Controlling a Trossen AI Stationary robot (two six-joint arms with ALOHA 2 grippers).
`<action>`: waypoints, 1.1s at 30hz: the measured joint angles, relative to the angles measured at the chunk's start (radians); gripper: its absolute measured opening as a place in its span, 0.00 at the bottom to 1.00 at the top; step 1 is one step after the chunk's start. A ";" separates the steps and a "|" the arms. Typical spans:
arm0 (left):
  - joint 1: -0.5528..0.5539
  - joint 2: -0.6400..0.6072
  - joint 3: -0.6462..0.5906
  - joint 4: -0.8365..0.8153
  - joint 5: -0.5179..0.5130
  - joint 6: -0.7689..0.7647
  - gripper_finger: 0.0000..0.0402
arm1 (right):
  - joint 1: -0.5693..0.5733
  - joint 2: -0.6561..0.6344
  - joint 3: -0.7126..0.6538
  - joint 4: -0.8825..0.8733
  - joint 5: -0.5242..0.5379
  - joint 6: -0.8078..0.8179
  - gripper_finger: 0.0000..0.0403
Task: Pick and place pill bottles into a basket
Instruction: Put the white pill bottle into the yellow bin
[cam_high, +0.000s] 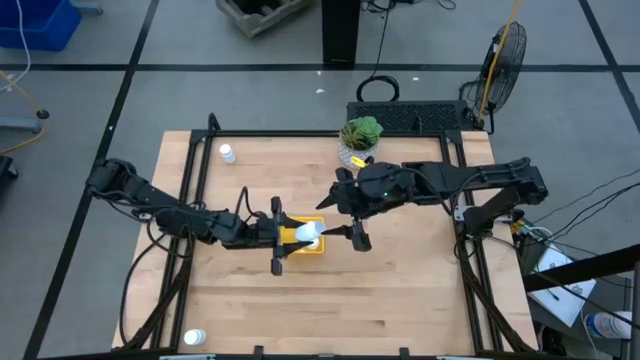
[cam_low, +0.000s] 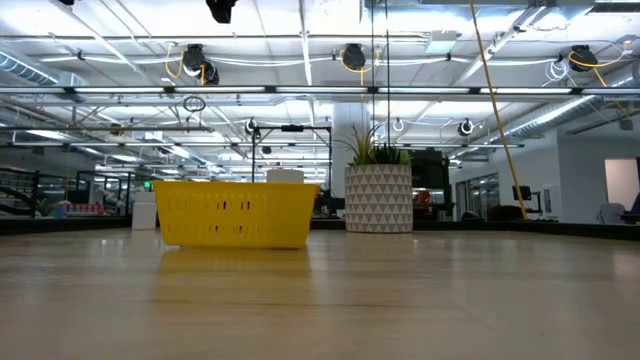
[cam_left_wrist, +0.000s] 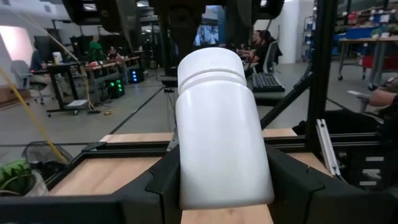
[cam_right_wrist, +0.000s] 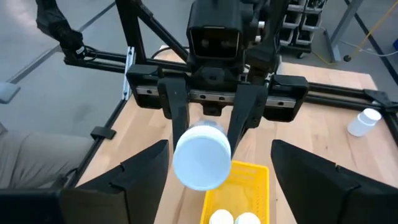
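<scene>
From above, the left gripper (cam_high: 303, 236) holds a pill bottle (cam_high: 305, 233) clamped over the yellow basket (cam_high: 291, 236); the right gripper (cam_high: 352, 223) is open around the same bottle. The low view shows the basket on the desk (cam_low: 400, 300). The right wrist view shows two bottles (cam_right_wrist: 234, 218) standing inside.

Bright overhead strip lights (cam_low: 300, 60), soft shadows on table (cam_low: 400, 300); foreground blurred in wrist views.

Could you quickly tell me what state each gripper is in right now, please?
Left gripper: shut on a pill bottle above the basket.
Right gripper: open, holding nothing.
</scene>
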 joint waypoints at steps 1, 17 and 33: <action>0.000 0.000 0.000 0.001 -0.004 0.003 0.44 | 0.000 0.002 0.000 0.000 -0.001 -0.001 0.69; 0.010 0.000 0.000 0.032 -0.007 0.019 0.44 | 0.000 0.038 0.000 0.025 -0.002 -0.001 0.69; 0.015 0.000 0.000 0.035 -0.006 0.025 0.44 | 0.000 0.041 0.000 0.021 -0.002 0.001 0.57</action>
